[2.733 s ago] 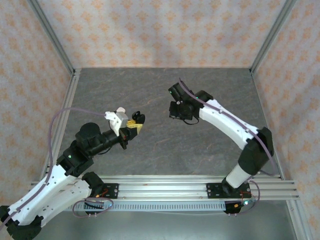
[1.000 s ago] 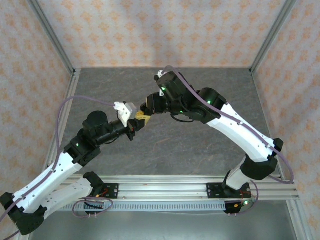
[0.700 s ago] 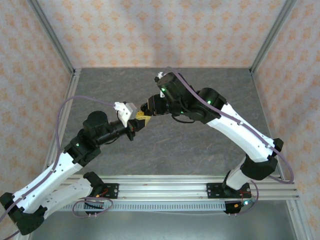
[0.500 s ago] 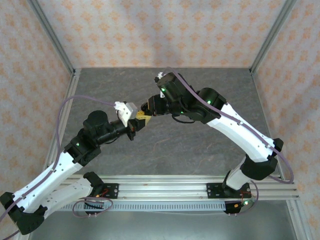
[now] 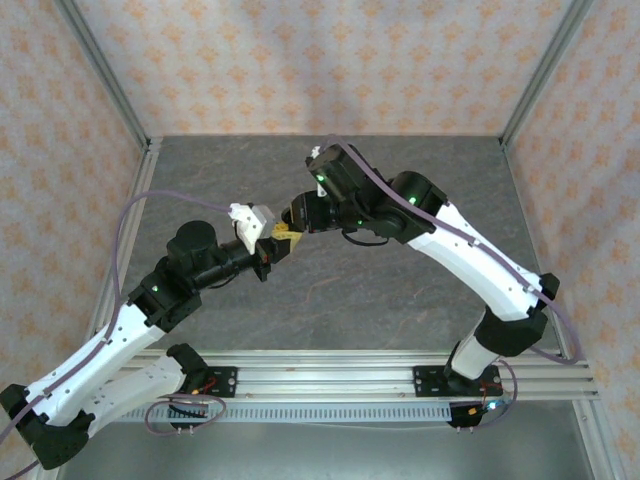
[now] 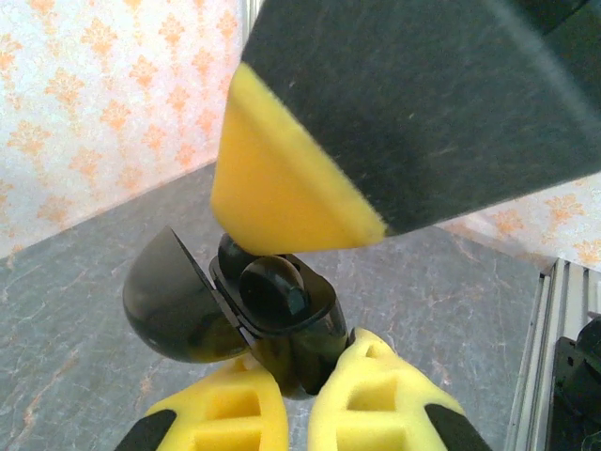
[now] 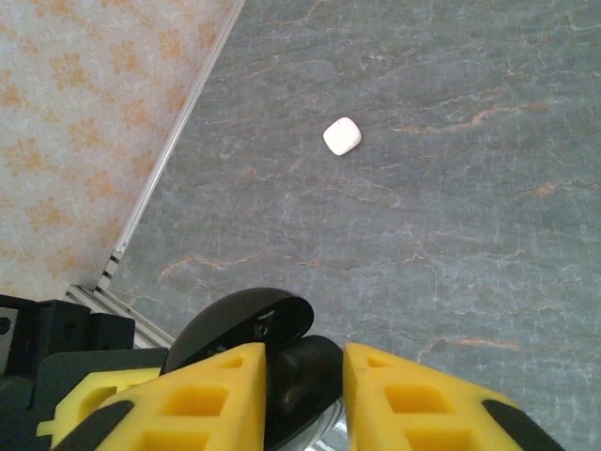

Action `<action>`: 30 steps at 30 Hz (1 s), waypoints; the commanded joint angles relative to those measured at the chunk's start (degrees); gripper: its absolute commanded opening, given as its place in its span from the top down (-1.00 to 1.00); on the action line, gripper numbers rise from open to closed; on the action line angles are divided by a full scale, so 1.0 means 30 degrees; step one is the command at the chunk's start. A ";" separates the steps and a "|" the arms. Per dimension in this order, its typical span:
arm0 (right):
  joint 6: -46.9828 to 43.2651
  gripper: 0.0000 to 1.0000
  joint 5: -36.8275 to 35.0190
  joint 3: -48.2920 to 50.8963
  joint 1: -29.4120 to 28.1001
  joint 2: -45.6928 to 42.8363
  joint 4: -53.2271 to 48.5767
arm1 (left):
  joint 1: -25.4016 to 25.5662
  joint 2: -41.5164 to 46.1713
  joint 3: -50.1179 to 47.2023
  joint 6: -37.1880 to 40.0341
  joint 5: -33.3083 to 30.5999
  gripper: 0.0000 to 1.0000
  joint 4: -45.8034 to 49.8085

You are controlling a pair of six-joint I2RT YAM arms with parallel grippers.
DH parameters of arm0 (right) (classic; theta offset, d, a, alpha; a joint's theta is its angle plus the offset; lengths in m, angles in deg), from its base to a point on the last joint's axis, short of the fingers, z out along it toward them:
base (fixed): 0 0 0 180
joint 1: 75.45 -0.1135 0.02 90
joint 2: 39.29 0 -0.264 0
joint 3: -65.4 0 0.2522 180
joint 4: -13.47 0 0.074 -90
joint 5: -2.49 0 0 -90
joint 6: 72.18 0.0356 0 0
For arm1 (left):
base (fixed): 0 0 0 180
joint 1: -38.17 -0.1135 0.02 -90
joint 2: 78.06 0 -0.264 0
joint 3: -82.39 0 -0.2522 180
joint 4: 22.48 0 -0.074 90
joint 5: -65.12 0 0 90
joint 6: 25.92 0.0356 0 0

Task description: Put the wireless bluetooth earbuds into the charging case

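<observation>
Above the surface (image 5: 350, 300), left fingers (image 6: 225, 413) clamp an open black case (image 6: 300, 346), held in the air with its lid tipped back. Black earbud (image 6: 270, 291) sits in the case. Right fingers (image 7: 211, 395) stand apart, straddling the earbud from above. Small white piece (image 7: 342, 136) lies on the surface, well apart.

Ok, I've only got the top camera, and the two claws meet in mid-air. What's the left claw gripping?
Observer: The left claw grips a small black case by its base, with the lid swung open.
Operator: Anything inside the case?
Observer: What looks like a black earbud sits in one well; I can't tell whether it's fully seated.
Operator: Anything lying on the table?
Observer: The right wrist view shows one small white object, rounded, lying on the table.
</observation>
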State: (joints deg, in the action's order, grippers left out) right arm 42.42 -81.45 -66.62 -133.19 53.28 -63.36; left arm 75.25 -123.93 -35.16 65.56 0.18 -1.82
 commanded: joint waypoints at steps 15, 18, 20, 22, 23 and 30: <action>0.3896 -0.09 0.1075 0.3017 0.1289 -0.3255 0.3981 | -0.0026 0.0179 0.1207 -0.0868 -0.0047 1.00 -0.1229; 0.6383 -0.18 0.2971 0.5940 0.2165 -0.4667 0.7225 | -0.0026 0.0058 0.1445 -0.1170 -0.0055 1.00 -0.1766; 0.7506 -0.22 0.3424 0.7376 0.2356 -0.5351 0.8955 | -0.0015 -0.0073 0.1676 -0.1301 -0.0060 1.00 -0.1977; 0.8129 -0.24 0.3642 0.8100 0.2396 -0.5695 0.9906 | -0.0026 -0.0276 0.1902 -0.1371 0.0011 1.00 -0.2191; 0.8282 -0.25 0.3718 0.8211 0.2399 -0.5735 1.0095 | -0.0019 -0.0365 0.2015 -0.1425 0.0028 1.00 -0.2277; 0.9142 -0.30 0.4749 0.8832 0.2486 -0.5810 1.1687 | 0.0003 -0.1011 0.2386 -0.1682 0.0144 1.00 -0.2788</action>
State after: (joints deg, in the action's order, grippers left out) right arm 67.10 -69.60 -41.40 -126.02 37.06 -33.92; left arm 75.25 -126.75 -30.22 61.52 0.18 -6.87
